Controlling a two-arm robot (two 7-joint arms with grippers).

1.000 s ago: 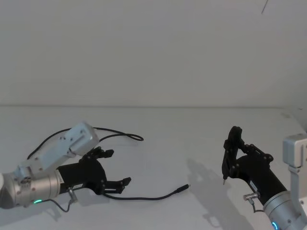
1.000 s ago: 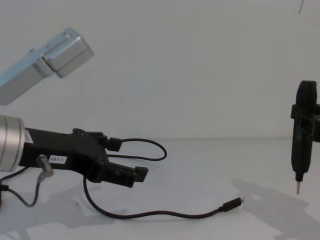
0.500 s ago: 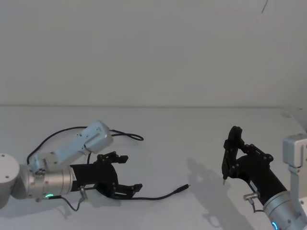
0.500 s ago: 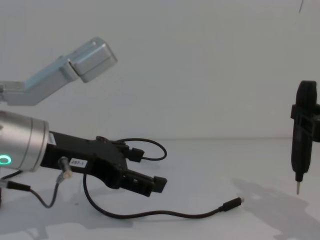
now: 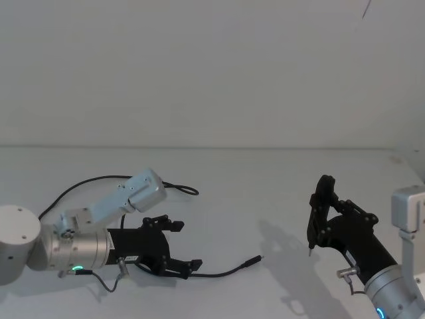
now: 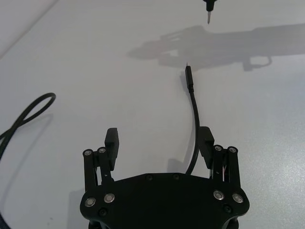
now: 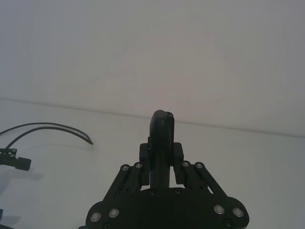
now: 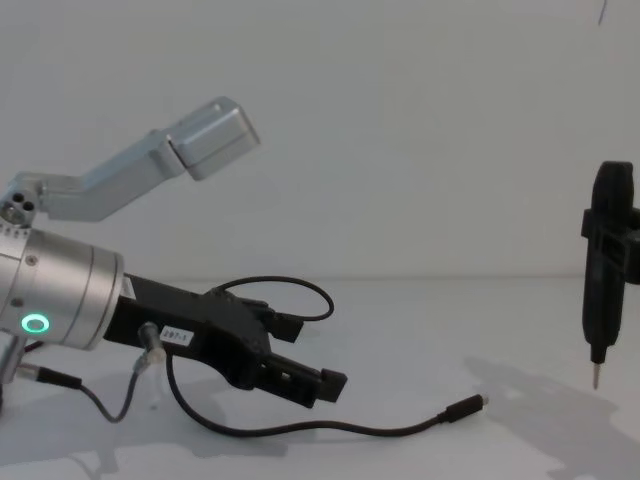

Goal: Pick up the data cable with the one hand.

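Plain white tabletop (image 5: 232,199), blank wall behind. Blocky black two-jaw left gripper (image 6: 158,138) on its silver cylinder has slid forward and lower along the long thin black data cable (image 6: 195,109) in the last second. Jaws are apart and straddle the cord, which runs close to one finger, not clamped. Cable flat on table, small plug (image 5: 252,262) ahead, unmoved. Closing looks like the next step. Black right gripper (image 5: 311,247), fingers closed on a slim pointed black tool, parked well apart; nothing blocks.

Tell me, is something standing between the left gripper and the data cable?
Nothing visible does. The data cable lies on the table between the fingers of the open left gripper; the right gripper is parked apart.
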